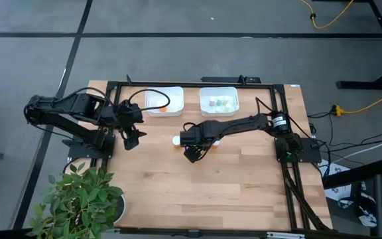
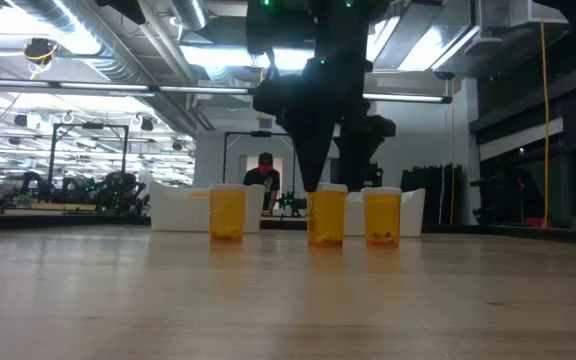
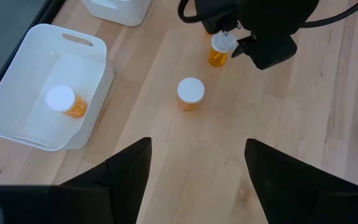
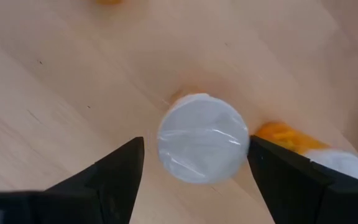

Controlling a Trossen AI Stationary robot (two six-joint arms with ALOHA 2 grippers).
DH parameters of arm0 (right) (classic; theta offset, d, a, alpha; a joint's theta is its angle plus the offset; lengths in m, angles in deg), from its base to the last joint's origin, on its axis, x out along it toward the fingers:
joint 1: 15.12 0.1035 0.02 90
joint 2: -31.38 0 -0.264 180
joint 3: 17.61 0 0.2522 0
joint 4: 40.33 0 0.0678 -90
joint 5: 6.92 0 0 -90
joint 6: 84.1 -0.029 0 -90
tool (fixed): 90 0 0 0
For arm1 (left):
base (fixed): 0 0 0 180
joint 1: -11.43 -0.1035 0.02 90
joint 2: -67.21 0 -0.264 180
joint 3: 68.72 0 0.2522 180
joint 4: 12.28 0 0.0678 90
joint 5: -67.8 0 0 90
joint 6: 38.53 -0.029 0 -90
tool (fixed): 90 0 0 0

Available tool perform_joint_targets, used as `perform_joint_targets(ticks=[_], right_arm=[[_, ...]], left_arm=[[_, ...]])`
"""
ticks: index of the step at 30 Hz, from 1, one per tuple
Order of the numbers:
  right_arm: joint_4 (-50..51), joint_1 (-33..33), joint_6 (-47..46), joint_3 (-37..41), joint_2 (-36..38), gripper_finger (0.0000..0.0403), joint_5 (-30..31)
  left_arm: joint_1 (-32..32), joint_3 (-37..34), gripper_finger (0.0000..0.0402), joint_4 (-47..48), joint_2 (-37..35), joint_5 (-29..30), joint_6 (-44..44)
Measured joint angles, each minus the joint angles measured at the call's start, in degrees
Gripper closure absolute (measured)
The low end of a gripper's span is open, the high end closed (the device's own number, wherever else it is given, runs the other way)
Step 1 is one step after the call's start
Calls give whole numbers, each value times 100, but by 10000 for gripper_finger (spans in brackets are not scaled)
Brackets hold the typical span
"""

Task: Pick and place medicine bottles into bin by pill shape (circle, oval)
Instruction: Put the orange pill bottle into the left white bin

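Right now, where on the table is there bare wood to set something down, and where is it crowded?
Bare: the wide near half of the table, between the plant and the right arm's base. Crowded: mid-table, where the right gripper hangs over orange bottles, and the far edge with both white bins.

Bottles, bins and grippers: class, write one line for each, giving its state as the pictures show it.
Right gripper: open, straddling the white cap of an upright orange bottle.
Left gripper: open, empty, near the left bin.
Second orange bottle: upright on the table, capped.
Left bin: holds one orange bottle.
Right bin: holds several bottles in mixed pale colours.
Potted plant: at the table corner.
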Motion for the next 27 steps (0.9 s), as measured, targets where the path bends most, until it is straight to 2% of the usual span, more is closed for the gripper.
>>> perform_joint_targets(ticks=[12,22,27], right_arm=[[-288,-16,213,153,-2,124,106],[-288,-92,539,150,0,188,23],[-108,-213,953,-93,0,187,-5]], left_arm=[[0,0,150,-4,0,138,50],[2,0,150,-4,0,252,197],[2,0,150,-7,2,453,308]])
